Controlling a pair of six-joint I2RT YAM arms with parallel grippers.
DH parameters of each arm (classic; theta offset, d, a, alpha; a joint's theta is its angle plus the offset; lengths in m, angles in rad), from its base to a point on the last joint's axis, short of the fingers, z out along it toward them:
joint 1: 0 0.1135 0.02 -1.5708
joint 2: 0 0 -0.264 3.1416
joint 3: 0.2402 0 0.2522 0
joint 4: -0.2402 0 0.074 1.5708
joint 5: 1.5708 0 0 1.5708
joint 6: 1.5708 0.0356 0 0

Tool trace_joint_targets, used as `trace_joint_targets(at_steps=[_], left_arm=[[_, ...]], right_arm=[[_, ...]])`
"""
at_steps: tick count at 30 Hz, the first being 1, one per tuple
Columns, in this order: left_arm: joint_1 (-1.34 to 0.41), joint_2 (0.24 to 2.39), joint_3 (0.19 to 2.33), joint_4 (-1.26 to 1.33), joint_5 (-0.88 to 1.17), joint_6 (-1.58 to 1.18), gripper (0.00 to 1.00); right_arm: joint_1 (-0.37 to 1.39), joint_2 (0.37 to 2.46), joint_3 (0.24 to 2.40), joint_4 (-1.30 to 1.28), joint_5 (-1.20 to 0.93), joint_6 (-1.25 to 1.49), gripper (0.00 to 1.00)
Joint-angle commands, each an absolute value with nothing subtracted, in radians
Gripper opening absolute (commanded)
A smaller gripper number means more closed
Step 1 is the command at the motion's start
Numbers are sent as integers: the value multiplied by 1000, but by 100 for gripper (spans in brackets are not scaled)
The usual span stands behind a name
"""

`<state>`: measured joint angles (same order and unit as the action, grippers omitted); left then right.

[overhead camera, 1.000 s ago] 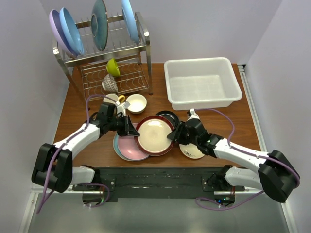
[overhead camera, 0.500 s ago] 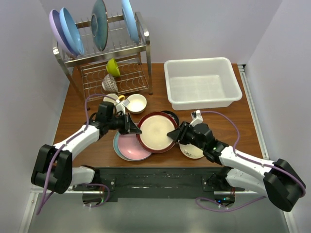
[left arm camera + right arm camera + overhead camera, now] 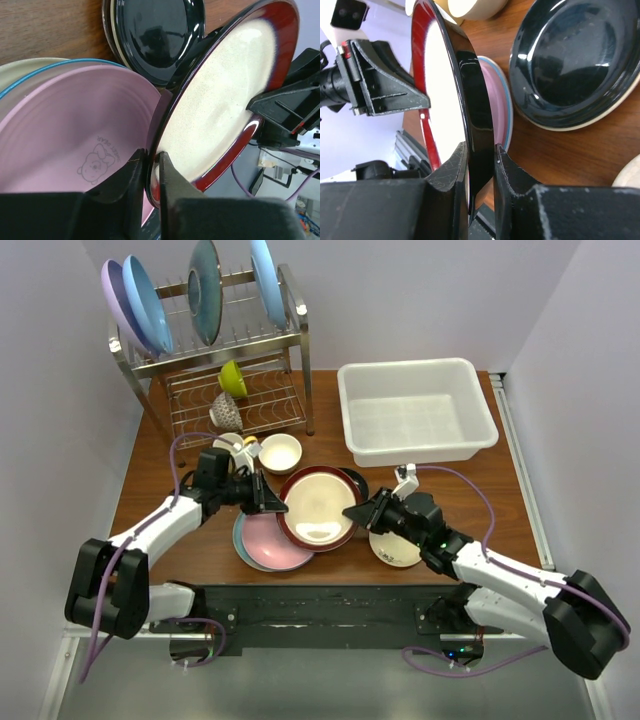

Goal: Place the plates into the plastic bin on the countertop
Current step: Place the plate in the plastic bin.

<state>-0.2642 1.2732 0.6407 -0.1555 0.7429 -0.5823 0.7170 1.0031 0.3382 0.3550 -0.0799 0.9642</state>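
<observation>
The maroon-rimmed cream plate [image 3: 318, 505] is tilted up off the stack, held from both sides. My left gripper [image 3: 275, 508] is shut on its left rim [image 3: 151, 157]. My right gripper [image 3: 352, 515] pinches the opposite rim [image 3: 480, 147], one finger on each face. Below lie the pink plate [image 3: 262, 545] on a teal-and-cream plate [image 3: 30, 67], and the glossy black plate [image 3: 350, 478] behind. A small cream plate [image 3: 395, 552] rests under my right arm. The white plastic bin [image 3: 405, 365] stands empty at the back right of the countertop [image 3: 160, 480].
A steel wire rack [image 3: 215, 350] at the back left holds large blue, lilac and dark teal plates, with cups on its lower shelf. A small cream bowl [image 3: 281, 452] and a mug sit in front of it, close to my left wrist.
My right gripper's jaws have narrowed onto the plate's right rim. The plate has risen and shifted slightly toward the back. The left gripper stays on the left rim.
</observation>
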Motion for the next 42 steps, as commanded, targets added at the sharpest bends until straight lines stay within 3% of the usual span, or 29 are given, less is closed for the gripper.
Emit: trace_joint_targets(at_steps=[1,2,6,15,27,29,42], left_arm=[[-302,1224,753,-191,775,-526,25],[-302,1221,762,-213,758,-512,37],[-302,1207,810,-299,667,-446,59],[-302,1167,861,-363,620,-419,80],[-302,1160,864,-396,600,-397,90],[-302,1158,858,-400,589,-388,100],[-304,1120,816,-359,623,-383,100]], right_arm=[[744,954,420,312,-104,897,0],[744,936,426,272,-98,887,0],[744,894,472,175,-61,867,0],[744,894,643,-113,15,726,0],[744,882,758,-221,41,707,0],[744,885,782,-244,44,703,0],[742,951,982,-347,109,660,0]])
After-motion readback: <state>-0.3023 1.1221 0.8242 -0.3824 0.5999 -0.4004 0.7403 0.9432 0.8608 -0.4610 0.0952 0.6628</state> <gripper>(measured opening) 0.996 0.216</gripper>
